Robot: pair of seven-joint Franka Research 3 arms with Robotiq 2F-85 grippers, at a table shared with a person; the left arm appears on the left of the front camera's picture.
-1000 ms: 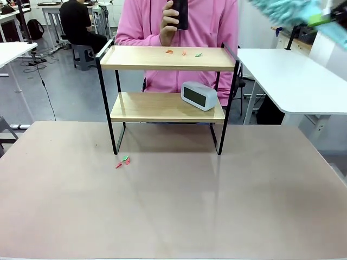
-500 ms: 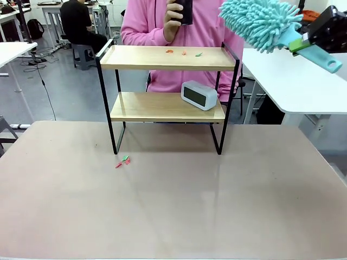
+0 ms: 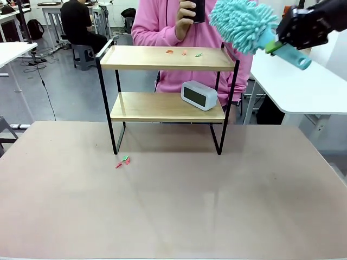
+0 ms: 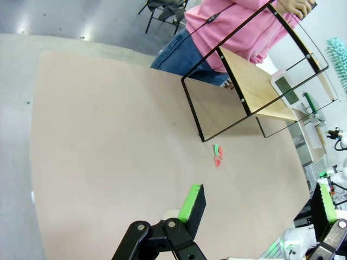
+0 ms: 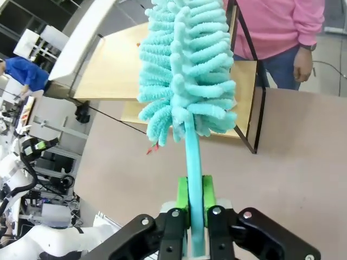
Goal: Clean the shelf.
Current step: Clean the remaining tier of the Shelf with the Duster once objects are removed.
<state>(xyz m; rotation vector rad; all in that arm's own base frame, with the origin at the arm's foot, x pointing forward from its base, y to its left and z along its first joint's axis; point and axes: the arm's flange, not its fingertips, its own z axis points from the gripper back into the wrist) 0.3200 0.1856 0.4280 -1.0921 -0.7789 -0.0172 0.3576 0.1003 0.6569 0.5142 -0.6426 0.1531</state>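
The shelf (image 3: 162,58) stands at the table's far side, with tiny orange, red and green scraps (image 3: 184,52) on its top board and a grey clock (image 3: 199,95) on the lower board. My right gripper (image 3: 297,31) is shut on the handle of a fluffy teal duster (image 3: 241,24), held in the air just above and to the right of the shelf's top right corner. In the right wrist view the duster (image 5: 187,70) rises from the right gripper (image 5: 194,201) in front of the shelf (image 5: 108,70). My left gripper (image 4: 257,208) hangs open over the table, far from the shelf (image 4: 255,81).
More red and green scraps (image 3: 123,161) lie on the table by the shelf's front left leg. A person in pink (image 3: 162,21) stands behind the shelf holding a dark object (image 3: 198,10). A white table (image 3: 303,81) stands at the right.
My right arm has swung the duster leftward and down, from the top right corner of the picture to beside the shelf's top right corner. The person has shifted to the right.
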